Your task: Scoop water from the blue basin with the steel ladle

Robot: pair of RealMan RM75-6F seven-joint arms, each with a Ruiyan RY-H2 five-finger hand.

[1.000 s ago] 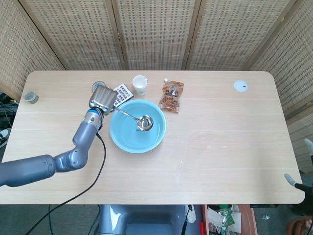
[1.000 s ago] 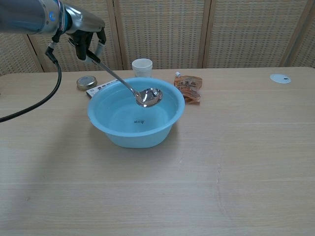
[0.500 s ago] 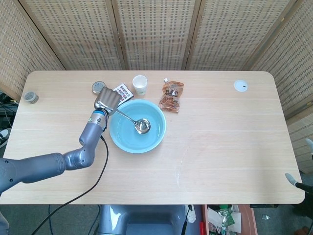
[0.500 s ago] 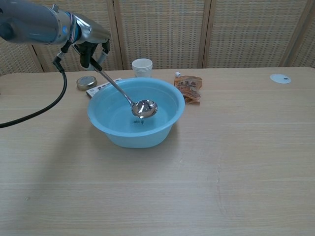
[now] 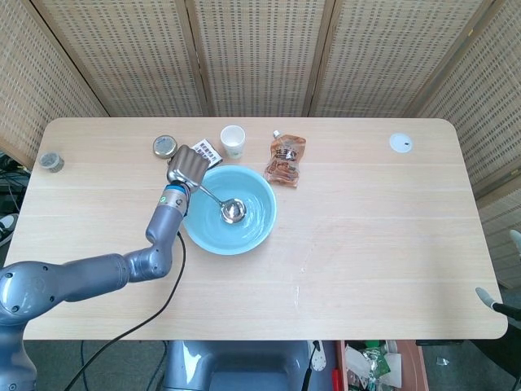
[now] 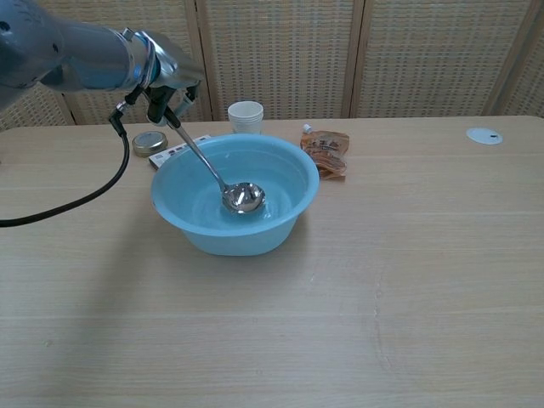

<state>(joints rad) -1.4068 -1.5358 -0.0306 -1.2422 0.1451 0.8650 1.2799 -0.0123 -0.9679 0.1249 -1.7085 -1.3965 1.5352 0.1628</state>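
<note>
Left hand (image 6: 161,81) grips the ladle (image 6: 242,197) handle, bowl down in the basin (image 6: 293,208) water near its middle; dip under way, lift-out left, right hand open and idle.

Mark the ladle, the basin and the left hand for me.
steel ladle (image 6: 243,197), chest view, on its bowl.
blue basin (image 6: 293,214), chest view, on its outer wall.
left hand (image 5: 186,165), head view, on its back.

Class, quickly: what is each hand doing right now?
Left hand: holding the ladle by its handle.
Right hand: open and idle.
</note>
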